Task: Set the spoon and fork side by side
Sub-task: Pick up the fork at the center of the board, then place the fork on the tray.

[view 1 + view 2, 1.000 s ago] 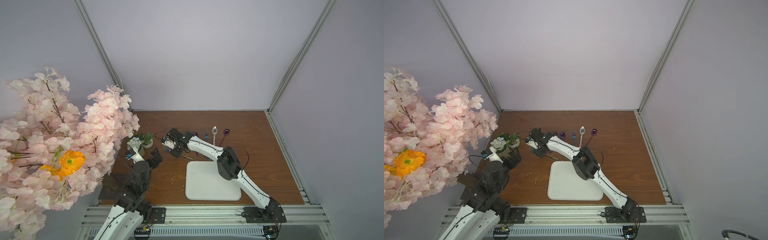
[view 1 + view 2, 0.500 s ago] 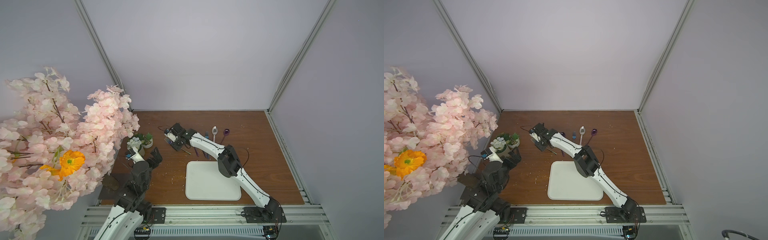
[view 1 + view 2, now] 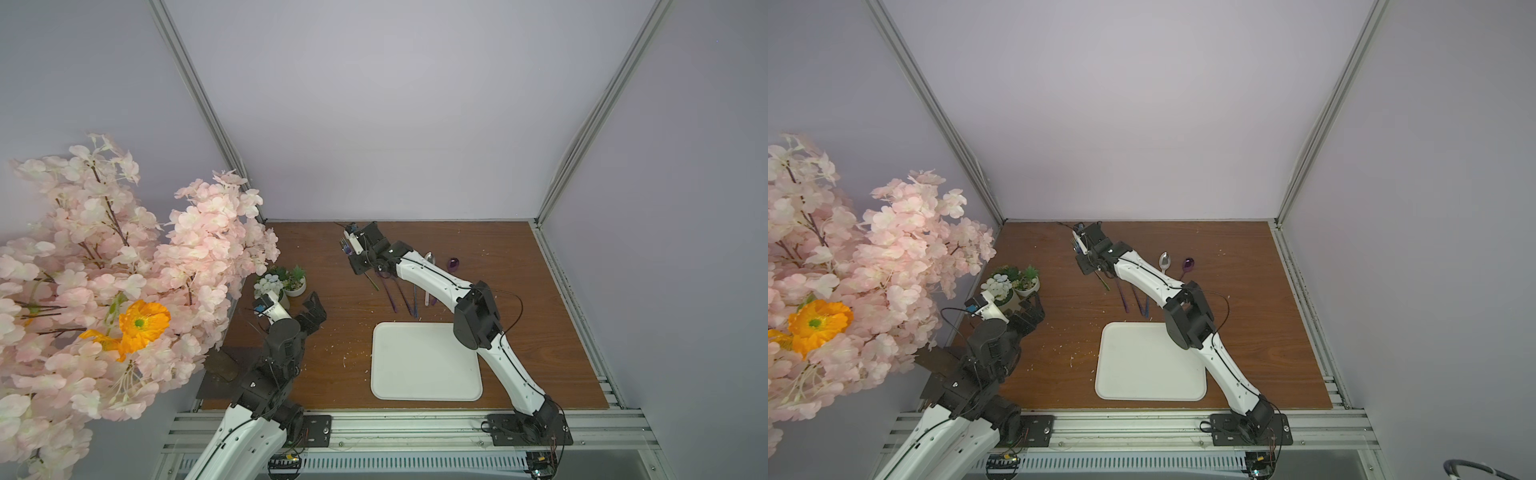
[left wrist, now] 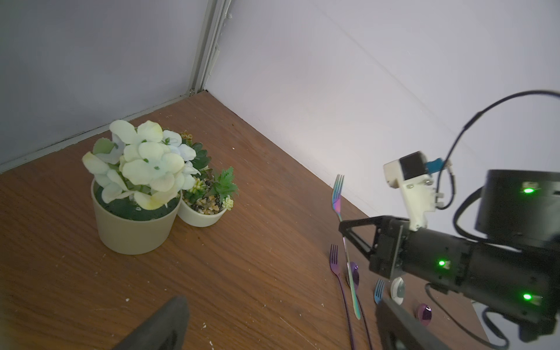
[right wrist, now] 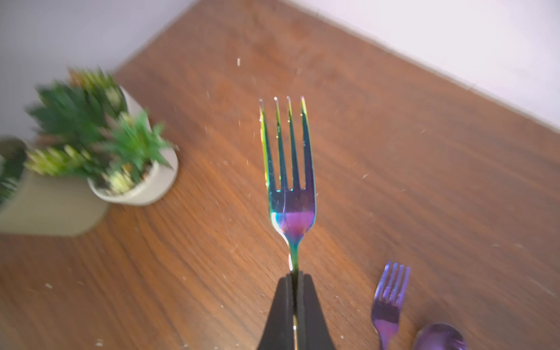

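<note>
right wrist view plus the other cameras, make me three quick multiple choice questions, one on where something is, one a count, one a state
1. The two plant pots stand:
A) on the left arm side of the table
B) at its middle
C) on the opposite side

2. How many tines does the held fork have?
A) three
B) four
C) five

3. The right hand is:
A) open above the fork
B) shut on nothing
C) shut on the fork's handle

Answers:
1 A, both top views show the pots close beside that arm.
2 B, the right wrist view shows four separate tines.
3 C, its black fingers pinch the handle just below the neck.
</note>
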Robot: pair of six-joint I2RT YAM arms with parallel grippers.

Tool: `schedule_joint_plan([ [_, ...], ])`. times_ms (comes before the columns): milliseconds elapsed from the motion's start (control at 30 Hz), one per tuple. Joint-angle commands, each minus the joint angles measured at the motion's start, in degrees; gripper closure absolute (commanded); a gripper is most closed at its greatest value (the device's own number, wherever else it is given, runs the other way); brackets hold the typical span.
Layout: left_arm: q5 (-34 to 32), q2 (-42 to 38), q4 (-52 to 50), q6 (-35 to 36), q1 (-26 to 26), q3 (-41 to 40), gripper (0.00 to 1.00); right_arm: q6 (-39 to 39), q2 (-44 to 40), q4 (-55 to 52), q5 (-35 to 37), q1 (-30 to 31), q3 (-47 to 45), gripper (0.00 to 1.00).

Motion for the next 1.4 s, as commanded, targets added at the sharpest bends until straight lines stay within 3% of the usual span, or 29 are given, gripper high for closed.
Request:
schedule_joint_plan([
  [0, 0.87, 0.98, 1.98, 0.13, 0.42, -0.91, 0.01, 5.77, -5.65, 1.93, 2.41, 0.05, -2.28, 1.00],
  [200, 2.68, 3.69, 3.92, -0.47, 0.42, -1.43, 0.01, 14.31, -17.27, 3.86, 1.63, 0.02, -16.77, 1.00],
  [400, 5.50, 5.96, 7.07, 0.17, 0.42, -2.25, 0.01, 27.18, -34.00, 10.78, -1.49, 0.55, -42.36, 1.00],
  [700, 8.56, 6.82, 8.84, 0.27, 0.42, -3.56, 0.01, 45.65, -50.34, 11.73, 3.09, 11.07, -68.20, 1.00],
  [1000, 10.84, 6.43, 9.49, -0.12, 0.42, -3.61, 0.02, 58.41, -54.64, 15.84, 6.84, 20.69, -78.77, 1.00],
  [1367, 12.59, 4.27, 9.55, -0.16, 0.42, -3.44, 0.01, 63.85, -47.91, 21.66, 7.14, 22.03, -79.03, 1.00],
])
